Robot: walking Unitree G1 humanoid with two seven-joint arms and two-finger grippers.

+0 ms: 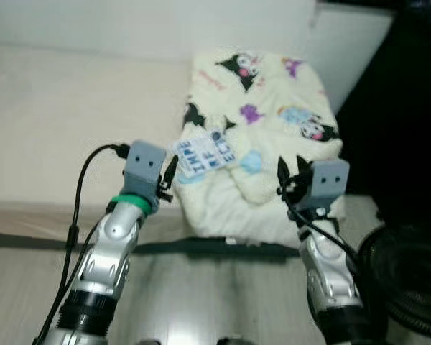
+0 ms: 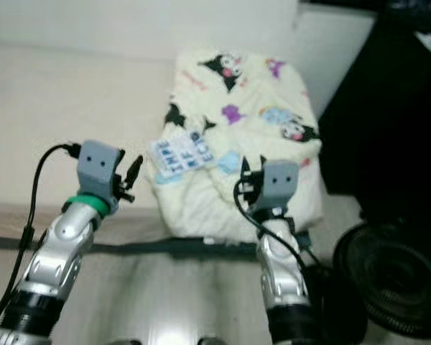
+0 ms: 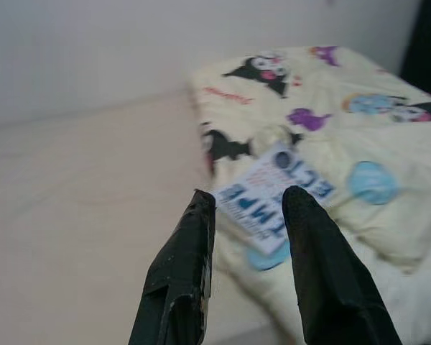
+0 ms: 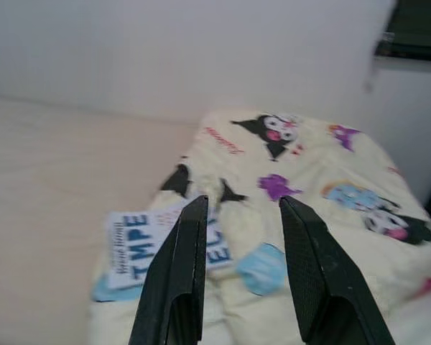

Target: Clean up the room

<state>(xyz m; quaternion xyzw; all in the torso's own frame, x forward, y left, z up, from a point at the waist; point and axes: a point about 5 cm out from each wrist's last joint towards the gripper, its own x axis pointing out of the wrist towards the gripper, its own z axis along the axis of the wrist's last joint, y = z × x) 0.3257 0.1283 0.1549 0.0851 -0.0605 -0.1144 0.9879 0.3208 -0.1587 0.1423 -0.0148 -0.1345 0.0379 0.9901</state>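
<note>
At the bed's (image 1: 50, 115) front edge, both claws hover, left claw (image 3: 248, 208) and right claw (image 4: 241, 212) spread apart, before the folded blanket (image 1: 273, 108) (cartoon-printed) bearing a lettered card (image 1: 205, 154).

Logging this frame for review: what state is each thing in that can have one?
Blanket: folded, crumpled at the front, lying on the bed.
Blue-lettered card: lying flat on the blanket's near left part.
Left gripper: open, empty, short of the card.
Right gripper: open, empty, above the blanket.
Fan: on the floor, right.
</note>
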